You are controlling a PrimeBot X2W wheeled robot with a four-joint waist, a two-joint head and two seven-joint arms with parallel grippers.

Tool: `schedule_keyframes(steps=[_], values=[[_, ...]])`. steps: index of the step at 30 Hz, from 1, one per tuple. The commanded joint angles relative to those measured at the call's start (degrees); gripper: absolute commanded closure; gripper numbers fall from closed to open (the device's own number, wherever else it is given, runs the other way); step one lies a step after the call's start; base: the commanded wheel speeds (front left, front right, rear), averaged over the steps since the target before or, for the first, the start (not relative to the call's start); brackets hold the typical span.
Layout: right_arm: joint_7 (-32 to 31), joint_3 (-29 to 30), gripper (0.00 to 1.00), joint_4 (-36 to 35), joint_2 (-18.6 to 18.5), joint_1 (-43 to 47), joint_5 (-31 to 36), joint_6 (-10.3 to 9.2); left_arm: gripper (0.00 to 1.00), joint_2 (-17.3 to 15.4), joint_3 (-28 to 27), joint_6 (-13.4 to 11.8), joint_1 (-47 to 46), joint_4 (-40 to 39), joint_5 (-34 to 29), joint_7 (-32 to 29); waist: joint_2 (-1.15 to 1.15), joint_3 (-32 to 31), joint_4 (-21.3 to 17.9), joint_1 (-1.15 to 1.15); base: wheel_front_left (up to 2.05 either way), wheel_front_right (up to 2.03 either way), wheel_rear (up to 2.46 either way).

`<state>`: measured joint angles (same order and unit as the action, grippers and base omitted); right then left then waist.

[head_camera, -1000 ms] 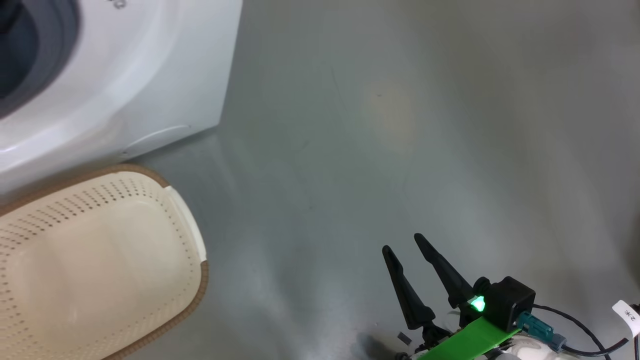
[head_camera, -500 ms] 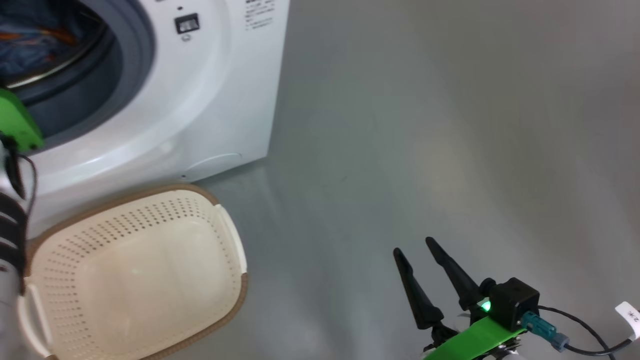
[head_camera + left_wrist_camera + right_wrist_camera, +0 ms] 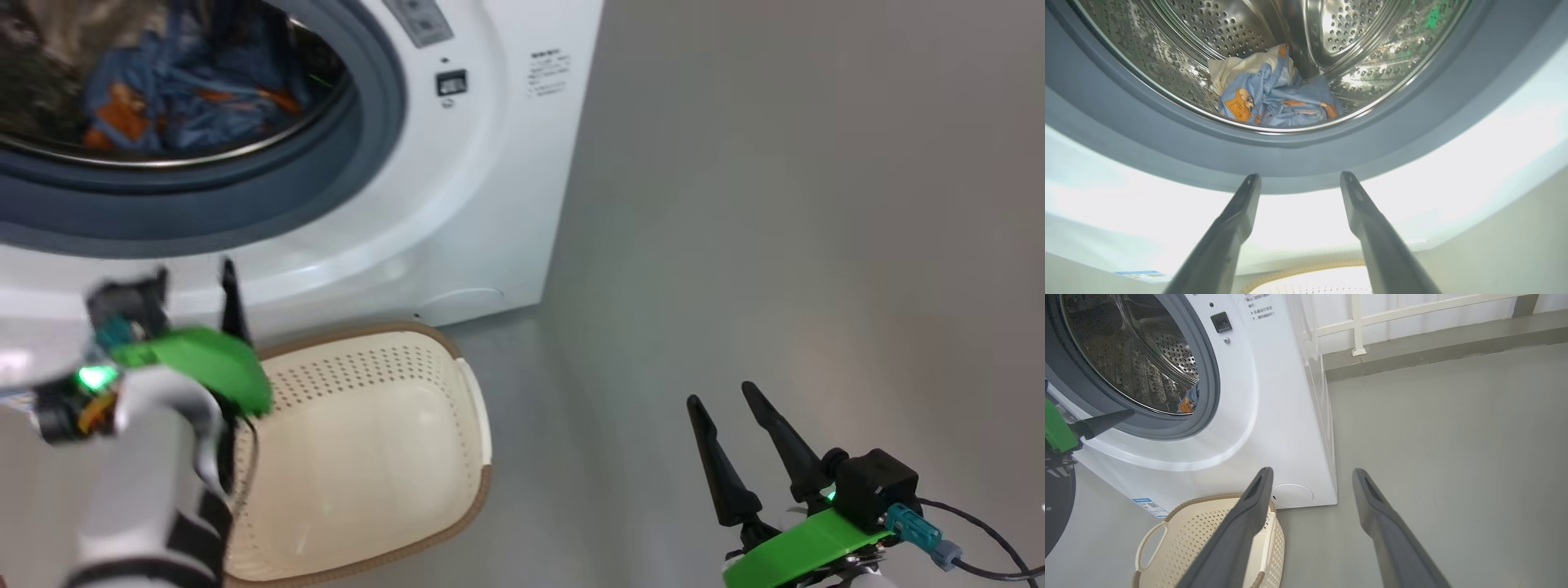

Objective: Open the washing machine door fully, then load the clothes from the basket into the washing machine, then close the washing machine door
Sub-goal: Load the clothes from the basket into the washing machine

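View swung left; clothes (image 3: 1282,104) (blue, orange print) in drum (image 3: 1351,24); left claw (image 3: 1298,177), right claw (image 3: 1311,470) gaping.

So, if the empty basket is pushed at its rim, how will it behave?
The basket looks like thin perforated plastic and is empty, so probably light. On the smooth floor it would likely slide, and a high push might tip it.

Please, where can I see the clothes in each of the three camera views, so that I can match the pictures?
Head view: the clothes lie inside the drum, at the upper left.
Left wrist view: the clothes are at the upper centre, on the drum's bottom.
Right wrist view: a small blue and orange patch at the left, just inside the opening.
Shared landmark: the grey gasket around the opening.
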<state>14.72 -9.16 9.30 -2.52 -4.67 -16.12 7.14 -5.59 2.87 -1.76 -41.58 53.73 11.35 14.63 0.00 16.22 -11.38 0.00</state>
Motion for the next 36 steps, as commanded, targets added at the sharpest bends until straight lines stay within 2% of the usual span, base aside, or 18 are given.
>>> schedule_keyframes(steps=[1,8,16,26,36], values=[[0.28,-0.84,0.0,-0.92,-0.36,0.55,1.02,0.35,0.0,-1.01,-0.9,0.31,3.11,-3.34,-0.18,0.36,0.0,-4.69,4.73,0.0,0.0,0.0,0.0],[0.28,0.9,0.0,-0.83,-0.36,1.92,2.14,0.35,0.0,1.69,1.51,0.4,14.81,-13.59,-1.38,0.36,0.0,-7.21,8.3,0.0,0.0,0.0,0.0],[0.28,1.82,0.0,-0.54,-0.36,3.8,3.1,0.35,0.0,2.57,3.29,-0.77,26.91,-25.47,-0.83,0.37,0.0,-10.76,10.92,0.0,0.0,0.0,0.0],[0.28,2.78,0.0,-0.32,-0.57,7.47,3.81,0.35,0.0,2.69,-0.2,-1.78,39.6,-38.71,1.12,0.37,0.0,-15.64,12.29,0.0,0.0,0.0,0.0],[0.28,2.28,0.0,-0.62,-1.53,8.29,3.62,0.35,0.0,2.7,-1.97,-1.07,45.28,-42.37,1.03,0.37,0.0,-17.5,11.98,0.0,0.0,0.0,0.0]])
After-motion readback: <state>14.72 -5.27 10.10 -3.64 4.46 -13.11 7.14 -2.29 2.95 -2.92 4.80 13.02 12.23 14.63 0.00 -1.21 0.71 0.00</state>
